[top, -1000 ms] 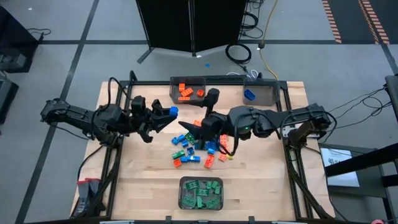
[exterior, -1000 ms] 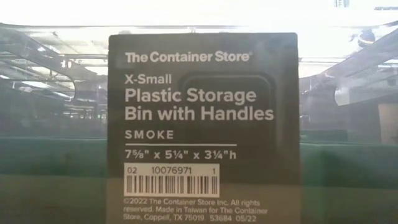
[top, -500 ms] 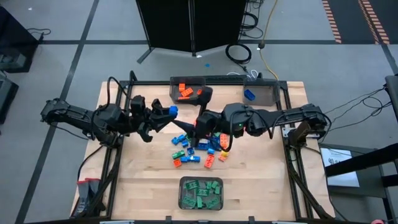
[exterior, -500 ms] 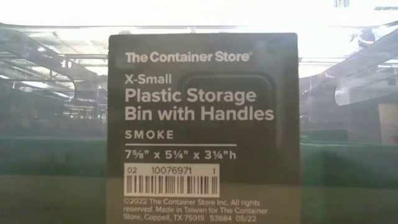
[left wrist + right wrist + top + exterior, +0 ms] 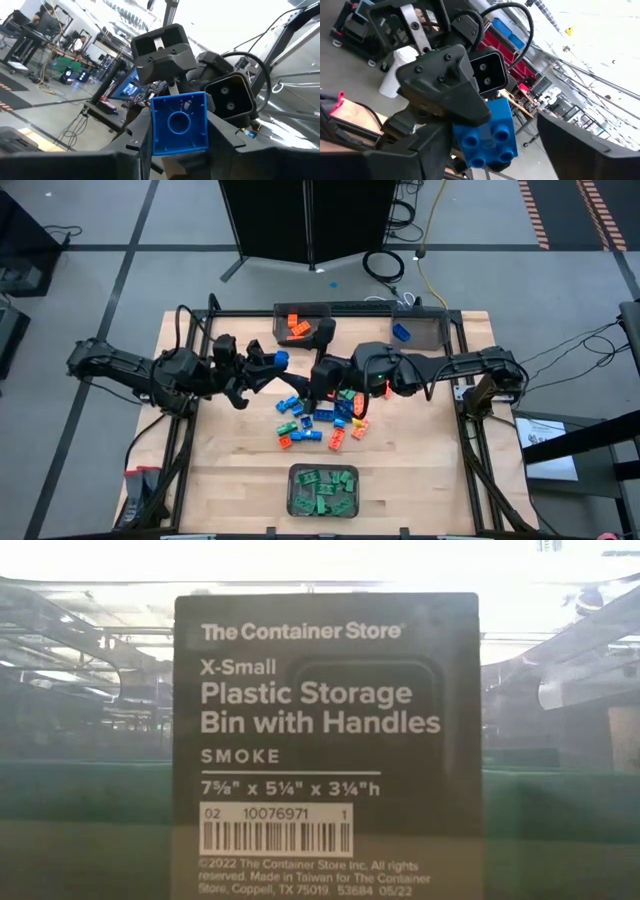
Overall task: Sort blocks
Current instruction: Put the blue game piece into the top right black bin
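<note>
A blue block [image 5: 179, 123] is sitting clamped in the left gripper [image 5: 272, 361], left of the pile; the right gripper [image 5: 318, 358], fingers apart, is facing it, seemingly for a handover.

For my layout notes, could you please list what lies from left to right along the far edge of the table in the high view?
Bin holding orange blocks → bin holding a blue block.
</note>
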Motion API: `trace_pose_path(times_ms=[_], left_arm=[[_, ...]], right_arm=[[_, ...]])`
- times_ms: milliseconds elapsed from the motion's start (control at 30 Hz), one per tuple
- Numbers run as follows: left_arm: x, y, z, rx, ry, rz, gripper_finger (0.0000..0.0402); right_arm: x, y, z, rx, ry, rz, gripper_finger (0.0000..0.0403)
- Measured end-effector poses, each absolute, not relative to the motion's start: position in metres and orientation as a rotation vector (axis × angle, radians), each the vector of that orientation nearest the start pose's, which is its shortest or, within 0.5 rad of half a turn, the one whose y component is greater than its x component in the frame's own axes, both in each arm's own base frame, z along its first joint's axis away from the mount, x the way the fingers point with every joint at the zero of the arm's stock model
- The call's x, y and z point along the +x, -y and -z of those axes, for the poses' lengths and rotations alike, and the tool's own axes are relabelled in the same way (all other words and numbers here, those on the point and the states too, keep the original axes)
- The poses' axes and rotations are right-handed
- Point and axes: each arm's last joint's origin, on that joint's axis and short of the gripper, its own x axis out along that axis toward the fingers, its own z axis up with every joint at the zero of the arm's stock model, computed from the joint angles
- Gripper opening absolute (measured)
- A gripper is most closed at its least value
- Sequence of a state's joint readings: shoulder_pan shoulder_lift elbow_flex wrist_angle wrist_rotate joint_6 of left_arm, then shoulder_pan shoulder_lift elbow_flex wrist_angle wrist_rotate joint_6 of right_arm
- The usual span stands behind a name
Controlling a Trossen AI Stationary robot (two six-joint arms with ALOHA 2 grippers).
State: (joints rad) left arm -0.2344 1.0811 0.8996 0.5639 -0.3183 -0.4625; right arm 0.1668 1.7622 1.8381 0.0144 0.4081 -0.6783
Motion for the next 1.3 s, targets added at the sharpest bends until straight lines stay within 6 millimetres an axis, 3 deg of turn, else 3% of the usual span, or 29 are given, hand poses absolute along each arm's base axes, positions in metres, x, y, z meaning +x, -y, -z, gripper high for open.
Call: trace_pose_path(times_ms=[133, 300, 500, 733, 867, 967, 1100, 1300], left_arm=[[0.235, 0.047, -0.385, -0.563, 0.382, 0.003, 0.0123], [0.235, 0.045, -0.385, -0.580, 0.383, -0.007, 0.0123], [0.235, 0.045, -0.384, -0.571, 0.382, -0.026, 0.0132], [0.234, 0.039, -0.385, -0.472, 0.378, -0.066, 0.0249], [0.224, 0.031, -0.392, -0.451, 0.413, -0.091, 0.0279], [0.215, 0.022, -0.393, -0.438, 0.380, -0.149, 0.0282], [0.198, 0.010, -0.395, -0.426, 0.342, -0.245, 0.0283], [0.179, -0.002, -0.396, -0.414, 0.303, -0.330, 0.0284]], right_arm=[[0.400, -0.055, -0.449, -0.667, -0.012, 0.263, 0.0228], [0.401, -0.055, -0.446, -0.723, -0.045, 0.254, 0.0124], [0.401, -0.055, -0.445, -0.725, -0.057, 0.278, 0.0122], [0.389, -0.051, -0.458, -0.722, -0.089, 0.490, 0.0122], [0.372, -0.043, -0.473, -0.737, -0.107, 0.559, 0.0122], [0.351, -0.023, -0.477, -0.705, -0.249, 0.664, 0.0122], [0.302, 0.025, -0.475, -0.488, -0.454, 0.780, 0.0122], [0.241, 0.105, -0.445, -0.179, -0.706, 0.955, 0.0122]])
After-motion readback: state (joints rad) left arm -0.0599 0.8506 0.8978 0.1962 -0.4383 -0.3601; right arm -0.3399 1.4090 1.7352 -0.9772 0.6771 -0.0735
